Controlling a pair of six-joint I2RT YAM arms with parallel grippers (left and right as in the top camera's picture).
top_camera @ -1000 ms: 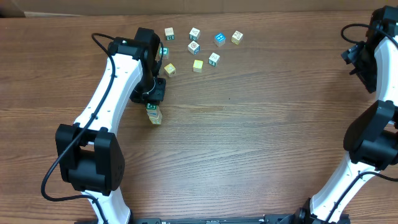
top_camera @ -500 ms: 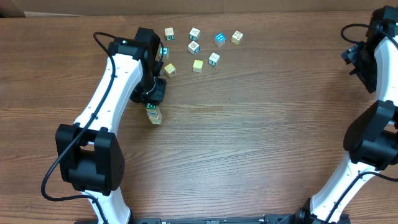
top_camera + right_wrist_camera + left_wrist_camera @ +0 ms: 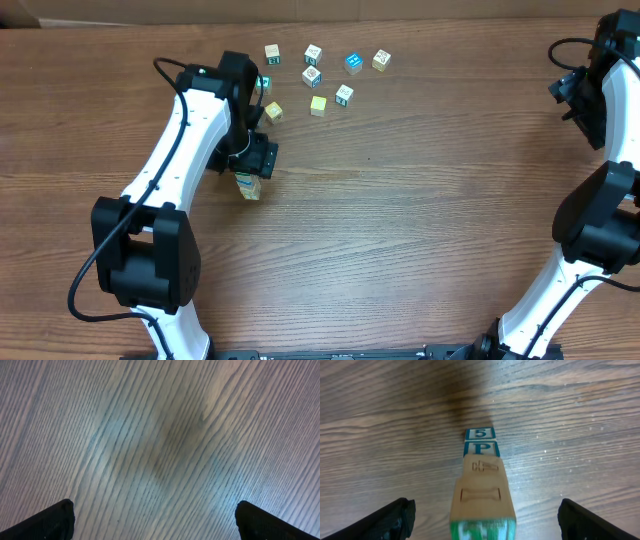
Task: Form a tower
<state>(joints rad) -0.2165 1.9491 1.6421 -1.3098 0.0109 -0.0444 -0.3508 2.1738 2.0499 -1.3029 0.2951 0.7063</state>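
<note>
While the left gripper point(image 3: 487, 517) hangs directly over the tower point(image 3: 482, 492), its jaws stand wide apart, one on either side and clear of the cubes. The tower stands on the worktop point(image 3: 400, 220) near the loose cubes point(image 3: 320, 75). The right gripper point(image 3: 155, 520) has its jaws apart over bare wood.

The brown wood-grain table point(image 3: 400, 220) looks matt and smooth. The narrow tower of little wooden letter cubes point(image 3: 481, 495) is pale bare wood with engraved marks and teal painted faces. The white-shelled left arm point(image 3: 185, 130) looks like glossy plastic, joints matt black.
</note>
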